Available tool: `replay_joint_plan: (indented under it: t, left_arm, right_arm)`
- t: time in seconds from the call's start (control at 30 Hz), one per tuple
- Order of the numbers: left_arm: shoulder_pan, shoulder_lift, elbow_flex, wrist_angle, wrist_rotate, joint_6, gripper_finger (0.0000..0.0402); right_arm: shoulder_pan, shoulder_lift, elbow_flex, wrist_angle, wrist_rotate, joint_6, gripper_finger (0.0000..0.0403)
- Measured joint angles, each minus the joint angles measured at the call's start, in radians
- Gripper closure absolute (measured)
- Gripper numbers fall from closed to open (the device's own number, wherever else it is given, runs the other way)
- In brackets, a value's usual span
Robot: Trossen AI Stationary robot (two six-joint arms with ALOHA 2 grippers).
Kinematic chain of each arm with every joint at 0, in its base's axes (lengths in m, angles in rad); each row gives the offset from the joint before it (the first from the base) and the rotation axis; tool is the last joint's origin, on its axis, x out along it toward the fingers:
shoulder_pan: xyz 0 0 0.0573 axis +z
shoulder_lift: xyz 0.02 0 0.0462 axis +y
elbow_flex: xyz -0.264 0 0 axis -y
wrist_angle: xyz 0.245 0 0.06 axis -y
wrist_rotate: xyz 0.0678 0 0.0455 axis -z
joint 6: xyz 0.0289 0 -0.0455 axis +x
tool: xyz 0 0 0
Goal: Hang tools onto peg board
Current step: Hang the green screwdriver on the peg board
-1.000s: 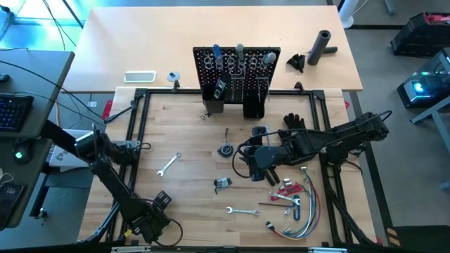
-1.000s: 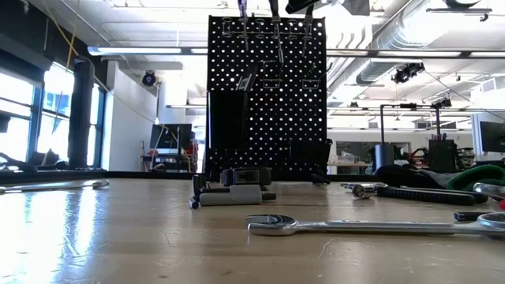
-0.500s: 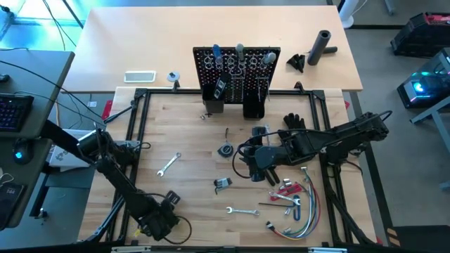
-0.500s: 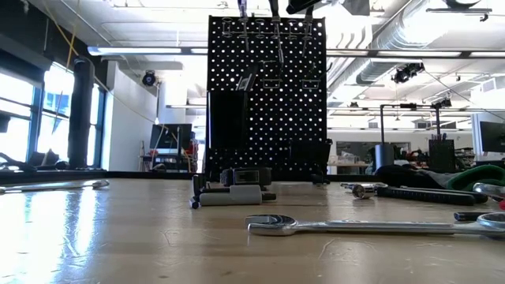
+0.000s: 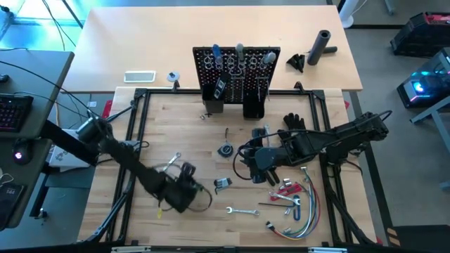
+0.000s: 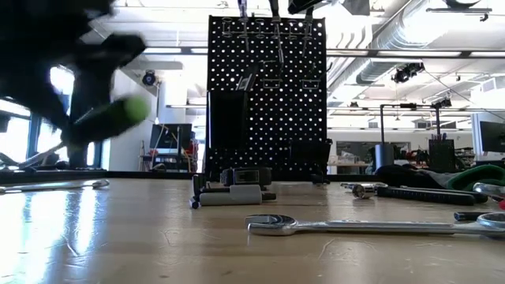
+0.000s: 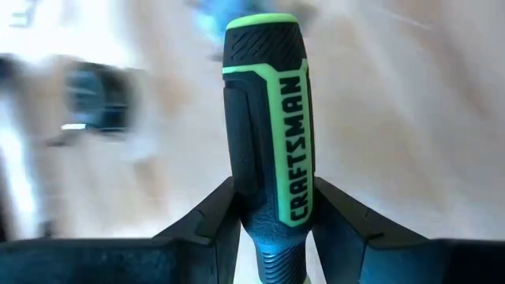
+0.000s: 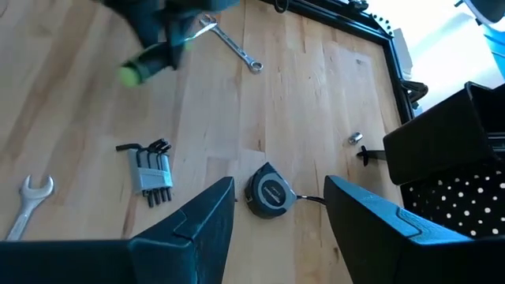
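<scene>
Left gripper is clamped on the green-handled screwdriver; in the left wrist view its two fingers press the handle from both sides near its base. In the high view that gripper hangs over the left-front part of the worktop, between a wrench and the hex keys, well apart from the peg board at the back edge.

Judging by the board, the job is part done: several tools already hang along its top row, though which ones is hard to tell. Left on the worktop are the wrench by the left gripper, the hex keys, a small round tape measure near the middle, a second wrench toward the front edge, and a cluster with a red-handled tool beside a bundle of wires at the right front. The screwdriver has yet to reach the board.

Right gripper waits over the middle of the worktop with its jaws half open and nothing between them, the tape measure just ahead of it.
</scene>
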Motion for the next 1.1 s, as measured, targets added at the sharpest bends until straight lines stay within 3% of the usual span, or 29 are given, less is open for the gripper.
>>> replay_joint_plan:
  t: [0.2,0.47,0.6,0.8,0.93,1.1]
  left_arm:
    - [0.148,-0.214,0.0,0.138,-0.181,0.201,0.0284]
    - [0.312,-0.495,0.001,0.59,-0.211,0.641,0.0284]
    - [0.401,-0.586,0.003,0.873,-0.119,0.823,0.0284]
    - [0.598,-0.615,0.013,1.201,0.145,0.846,0.0284]
    - [0.742,-0.568,0.099,1.201,0.267,0.743,0.0284]
    - [0.861,-0.484,0.22,1.179,0.33,0.68,0.0284]
  right_arm:
    - [0.005,0.0,0.0,-0.016,-0.006,0.035,0.0208]
    - [0.007,0.0,0.0,-0.016,-0.016,0.044,0.0208]
    - [0.007,0.0,0.0,-0.015,-0.016,0.049,0.0208]
    - [0.007,0.0,0.0,-0.001,-0.016,0.06,0.0208]
    - [0.007,0.0,0.0,0.009,-0.016,0.06,0.0208]
    - [0.007,0.0,0.0,0.008,-0.016,0.07,0.0208]
